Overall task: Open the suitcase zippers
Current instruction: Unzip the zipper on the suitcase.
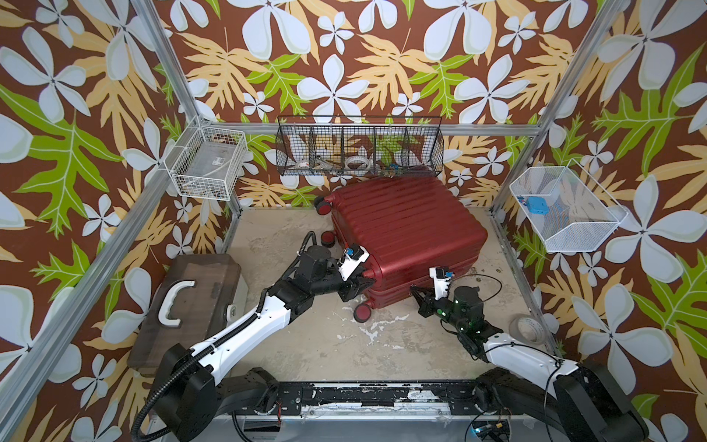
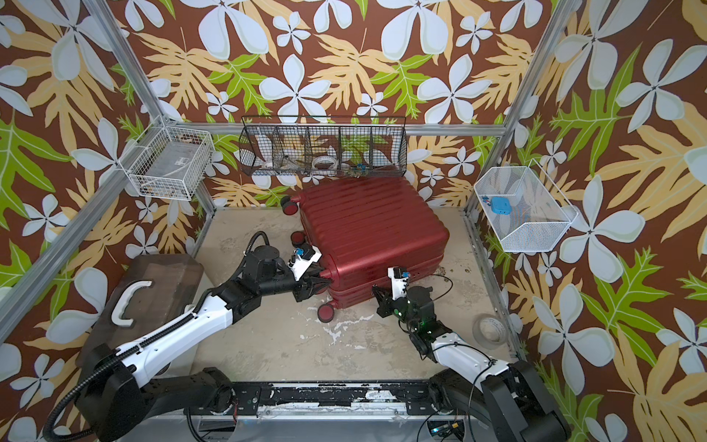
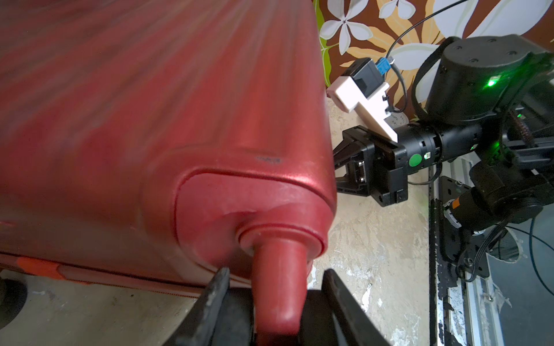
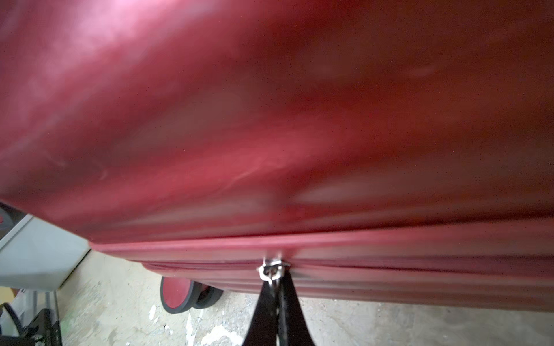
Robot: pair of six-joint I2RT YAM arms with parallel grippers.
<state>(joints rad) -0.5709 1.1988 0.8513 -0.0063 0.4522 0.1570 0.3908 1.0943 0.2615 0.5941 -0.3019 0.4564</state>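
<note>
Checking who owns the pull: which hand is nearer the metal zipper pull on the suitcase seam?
Right. The right hand is shut on the zipper pull; the left hand is closed around a corner wheel stem, farther along the suitcase's near side, clear of the pull.

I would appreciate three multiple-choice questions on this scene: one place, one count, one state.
1. The left gripper has its fingers on either side of: A. a caster of the suitcase; B. the brown box's handle; C. a tape roll.
2. Hanging wire baskets: A. one; B. two; C. three.
3. The right gripper is: A. wide open; B. shut on the zipper pull tab; C. out of view.
Key: 1A, the red caster stem sits between the fingers; 2C, white wire basket, black wire basket, white mesh basket; 3B, closed fingers pinch the metal tab.
</note>
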